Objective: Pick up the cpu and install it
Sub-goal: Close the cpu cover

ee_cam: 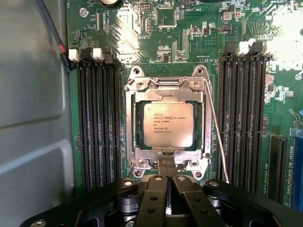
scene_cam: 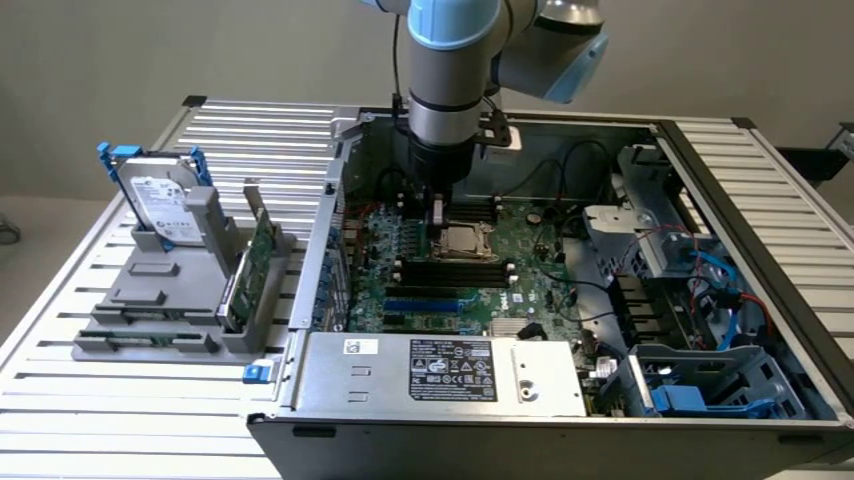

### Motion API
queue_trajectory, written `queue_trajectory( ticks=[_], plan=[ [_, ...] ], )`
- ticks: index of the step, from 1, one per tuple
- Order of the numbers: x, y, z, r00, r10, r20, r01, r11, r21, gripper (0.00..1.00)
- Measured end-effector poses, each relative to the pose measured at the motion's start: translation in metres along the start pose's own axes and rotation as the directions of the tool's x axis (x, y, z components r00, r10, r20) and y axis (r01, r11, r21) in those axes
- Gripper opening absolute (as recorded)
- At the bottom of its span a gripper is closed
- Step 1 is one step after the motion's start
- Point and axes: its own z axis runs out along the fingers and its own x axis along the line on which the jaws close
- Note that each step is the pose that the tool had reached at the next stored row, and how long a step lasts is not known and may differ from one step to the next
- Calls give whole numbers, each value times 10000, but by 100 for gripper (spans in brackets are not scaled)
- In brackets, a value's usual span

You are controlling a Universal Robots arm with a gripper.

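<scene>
Two fingers of the gripper (ee_cam: 166,166) are pressed flat together with nothing between them, their tips at one edge of the metal socket frame (ee_cam: 134,124). The cpu (ee_cam: 168,125) lies flat and square inside that frame on the green board (ee_cam: 199,42), label up, so it looks seated. The thin wire lever (ee_cam: 215,127) slants beside it, probably because the socket is unlatched.

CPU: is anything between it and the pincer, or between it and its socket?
Nothing visible. The cpu already lies inside the socket frame, its top bare; the shut pincer hangs at that frame's edge.
</scene>
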Motion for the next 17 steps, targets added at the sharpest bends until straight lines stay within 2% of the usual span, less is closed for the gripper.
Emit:
queue_trajectory(
  ticks=[5, 7, 9, 12, 15, 17],
  plan=[
    [-7, -4, 61, 10000, 0, 20, 0, 10000, 12, 11],
    [-6, -4, 45, 10000, 1, -16, -1, 10000, 13, 11],
    [3, -3, 14, 10000, 3, -98, -3, 10000, 8, 11],
    [2, -14, -34, 9999, 2, -135, -2, 10000, 21, 11],
    [1, -59, -39, 9999, 3, -138, -2, 10000, 42, 11],
    [0, -98, -48, 9999, 6, -143, -5, 10000, 77, 11]
  ],
)
